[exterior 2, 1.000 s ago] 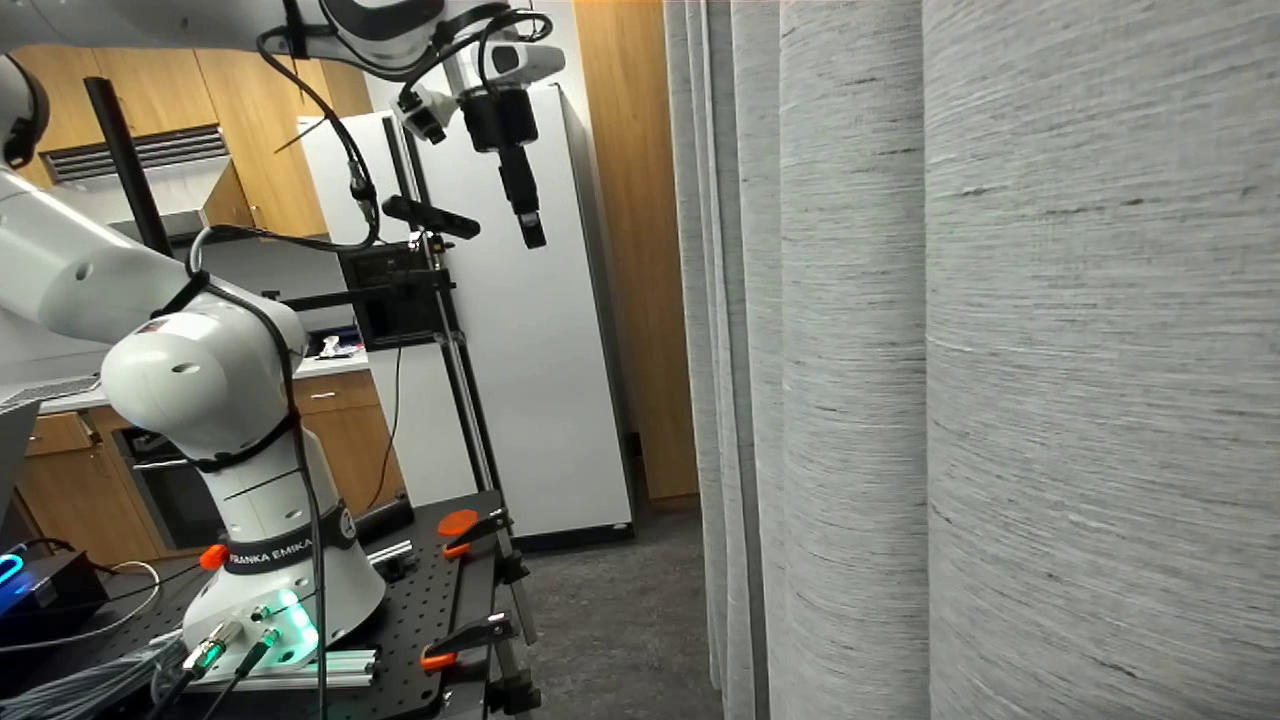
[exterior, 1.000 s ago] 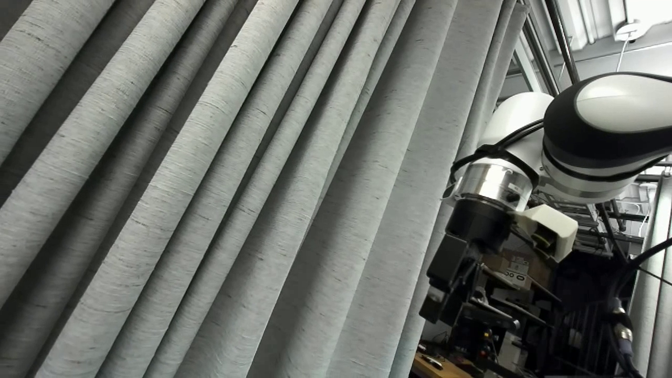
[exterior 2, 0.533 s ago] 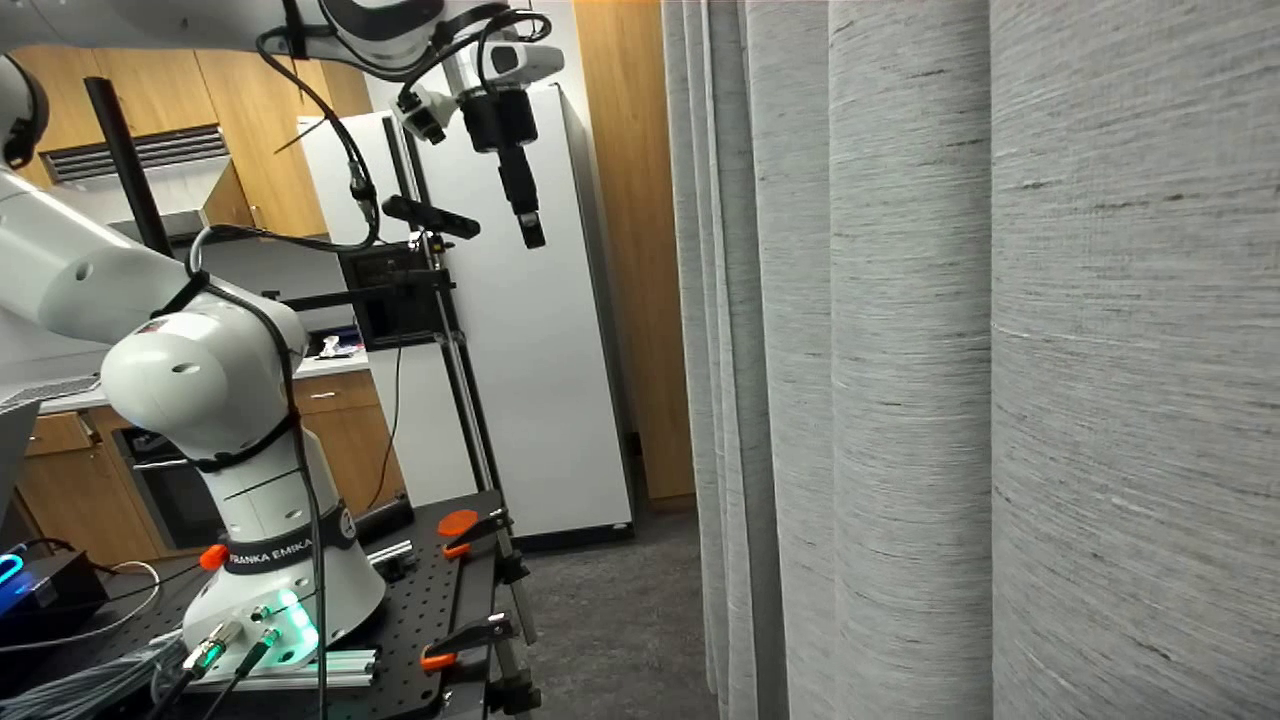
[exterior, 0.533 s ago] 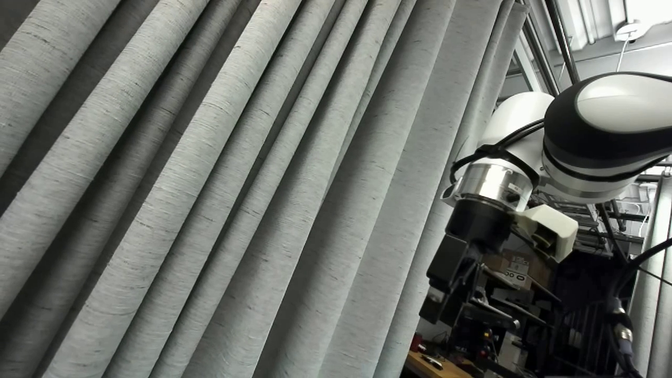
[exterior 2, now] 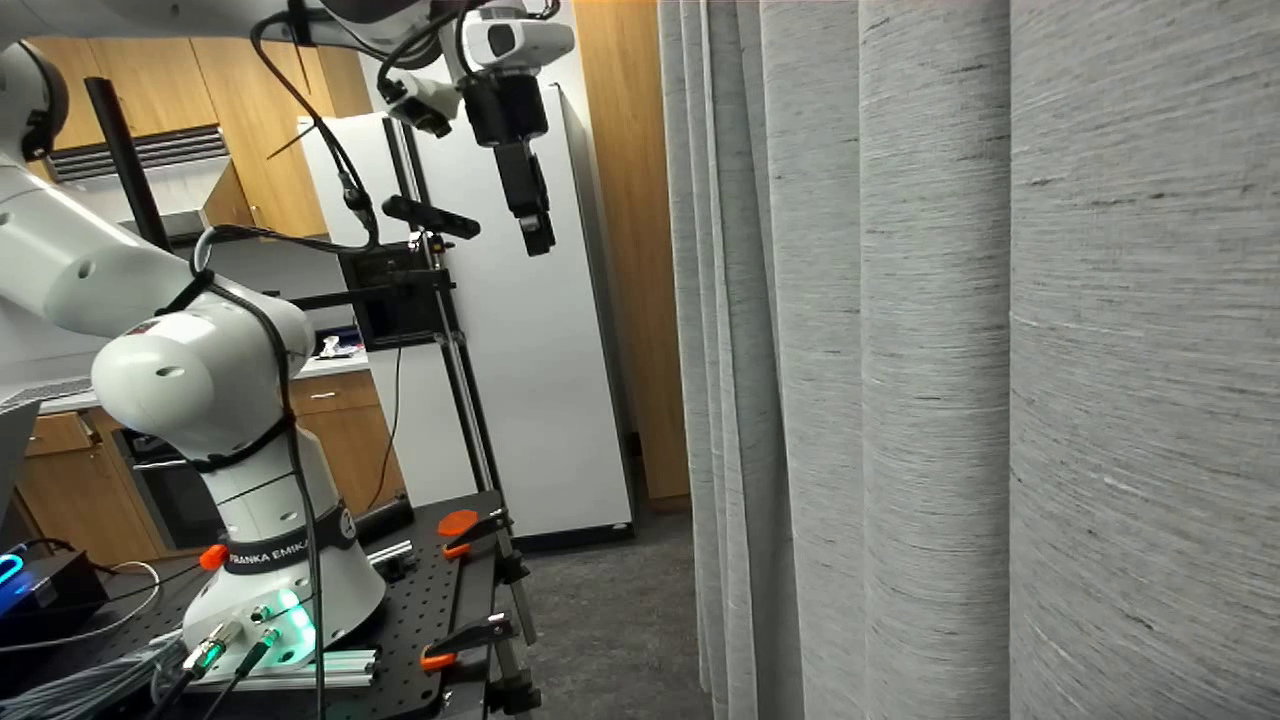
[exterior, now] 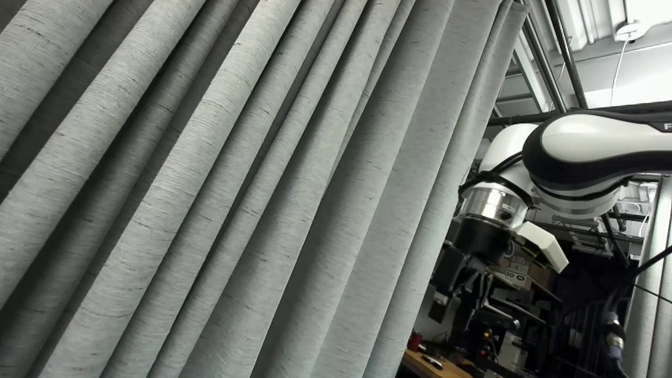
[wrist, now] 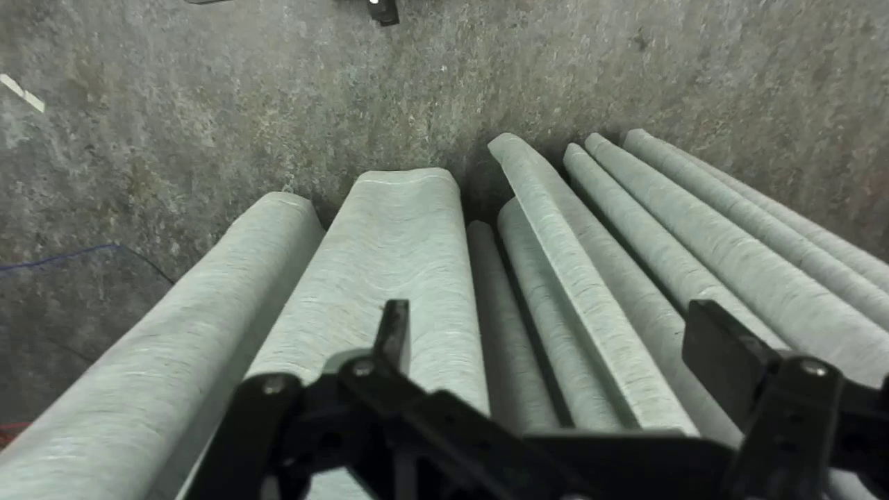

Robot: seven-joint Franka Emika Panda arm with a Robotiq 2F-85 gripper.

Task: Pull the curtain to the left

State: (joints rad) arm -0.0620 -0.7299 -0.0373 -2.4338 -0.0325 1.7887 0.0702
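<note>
The curtain [exterior: 252, 189] is a very large light-grey woven drape with long deep pleats. It fills most of an exterior view and hangs on the right side in an exterior view [exterior 2: 930, 360]. In the wrist view the curtain's pleats [wrist: 410, 243] run down to its lower hem just over the floor. My gripper [exterior: 455, 310] is black and points down beside the curtain's edge; it also shows in an exterior view [exterior 2: 537, 238], apart from the curtain. In the wrist view the gripper's fingers [wrist: 552, 316] stand wide apart, with pleats seen beyond them and nothing held.
A white fridge [exterior 2: 520, 330] and wooden cabinets [exterior 2: 290, 150] stand behind the arm. The arm's base is on a black perforated table [exterior 2: 430, 580] with orange clamps. A dark camera bar [exterior 2: 430, 216] on a stand is near the gripper. Grey floor [wrist: 444, 83] lies below.
The arm and gripper have moved sideways a little. In an exterior view the curtain's near folds have shifted right while its far edge has shifted slightly left; the pleats have swayed.
</note>
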